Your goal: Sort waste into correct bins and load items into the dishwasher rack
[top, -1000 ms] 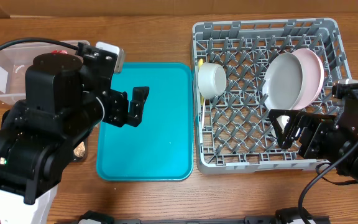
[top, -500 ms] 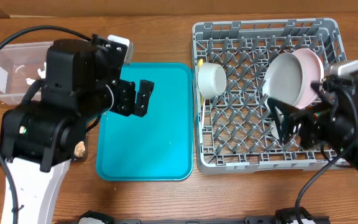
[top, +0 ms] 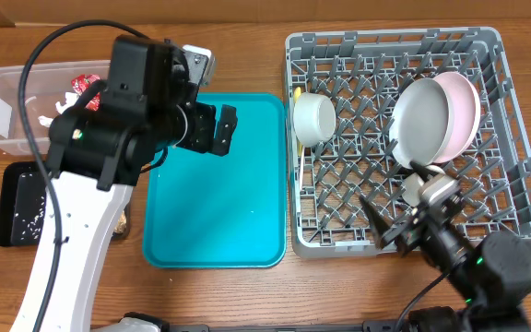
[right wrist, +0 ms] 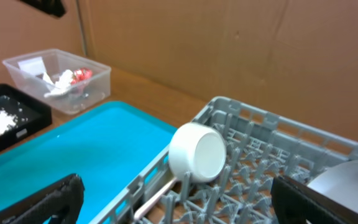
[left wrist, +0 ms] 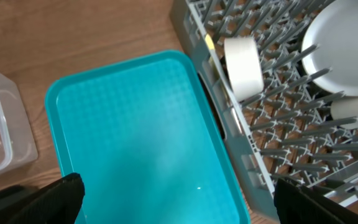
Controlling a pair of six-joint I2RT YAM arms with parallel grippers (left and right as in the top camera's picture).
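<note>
Right tool: jaws are spread wide and nothing is held. It is positioned over the near part of the rack, just beside a small bowl set among the pegs.

A black tray is noted at the near-left of the surface, with loose rice scattered in it. A teal tray is placed between the black tray and the rack.

Left tool: jaws are spread wide and nothing is held. It is held above the far end of the teal tray.

Rack, left side: a white cup is lodged tilted among the pegs, with a thin yellow utensil just beside it along the rack wall.

Rack, far right: a grey plate is leaned on the pegs, overlapping a pink plate behind it.

A clear tub is noted at the far left of the surface. A red-and-silver wrapper and a crumpled tissue are contained in it. A white sticker is fixed to the tub wall; any print on it is too small to be read.
</note>
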